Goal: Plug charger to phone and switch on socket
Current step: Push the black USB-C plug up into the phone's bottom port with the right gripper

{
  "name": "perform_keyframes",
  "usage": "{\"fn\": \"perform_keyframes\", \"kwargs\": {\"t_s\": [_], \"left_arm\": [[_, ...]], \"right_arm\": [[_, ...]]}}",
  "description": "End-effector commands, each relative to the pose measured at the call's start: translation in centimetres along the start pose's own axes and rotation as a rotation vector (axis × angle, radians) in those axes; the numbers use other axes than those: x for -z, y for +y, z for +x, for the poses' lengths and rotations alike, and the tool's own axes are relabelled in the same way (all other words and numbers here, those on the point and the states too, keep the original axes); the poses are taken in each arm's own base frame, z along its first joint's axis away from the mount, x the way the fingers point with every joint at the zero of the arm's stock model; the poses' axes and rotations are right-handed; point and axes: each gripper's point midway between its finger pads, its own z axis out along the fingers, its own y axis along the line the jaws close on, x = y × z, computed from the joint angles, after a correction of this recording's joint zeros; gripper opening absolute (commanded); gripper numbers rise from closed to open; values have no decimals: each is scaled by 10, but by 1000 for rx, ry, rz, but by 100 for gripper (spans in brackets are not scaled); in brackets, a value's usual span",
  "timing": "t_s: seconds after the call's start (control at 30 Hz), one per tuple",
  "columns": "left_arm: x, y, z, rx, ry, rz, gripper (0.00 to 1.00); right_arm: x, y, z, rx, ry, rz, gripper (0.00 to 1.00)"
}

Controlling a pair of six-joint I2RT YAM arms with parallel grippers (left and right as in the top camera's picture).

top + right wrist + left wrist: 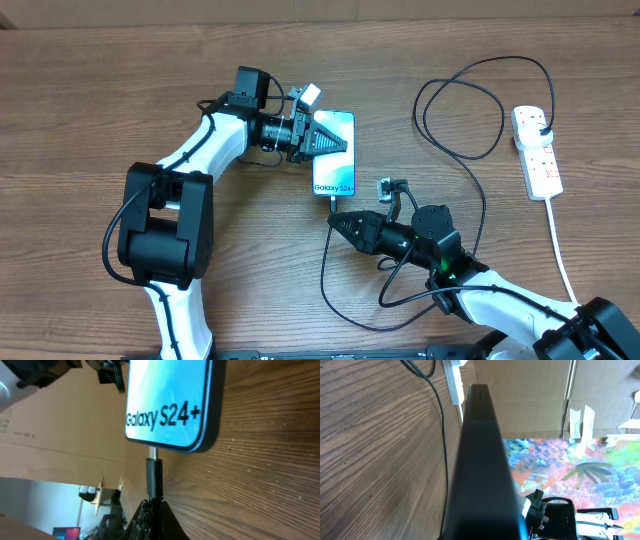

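Closest in, my right gripper [152, 510] is pressed together on the black connector of the charger [154, 472], which stands straight out from my fingertips. Its bare metal tip meets the bottom edge of the phone [167, 390], just under the "Galaxy S24+" lettering. I cannot tell how deep it sits. To the right of that corner there is bare wood of the table [270, 460].

From above, the phone lies between my two arms, lettered end towards my right arm. My left gripper [335, 143] is pinched shut on its long left side, rolled onto its side so one finger lies across the screen. Through my left wrist camera a long dark edge runs up the middle of the view, with the wood close on its left.

The charger's thin cable trails back from the connector in a loose loop under my right forearm. It then swings up in a wider loop across the wood between the phone and the socket [537, 150]. Its white plug sits in the strip's far outlet. The socket lies well apart from the phone, near the table's right side, and its white cord [562, 245] runs back towards me. Cardboard [150, 15] lines the far edge.
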Motion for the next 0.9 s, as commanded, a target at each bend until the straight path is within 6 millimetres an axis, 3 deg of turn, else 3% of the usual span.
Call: {"fn": "perform_keyframes", "kwargs": {"t_s": [0.0, 0.5, 0.87], "left_arm": [[-1, -23, 6, -23, 18, 46, 4], [-1, -23, 6, -23, 18, 46, 4], [-1, -23, 6, -22, 18, 47, 4]], "right_arm": [[0, 1, -17, -14, -80, 5, 4], [4, -6, -39, -87, -207, 46, 4], [3, -12, -33, -100, -183, 70, 4]]}}
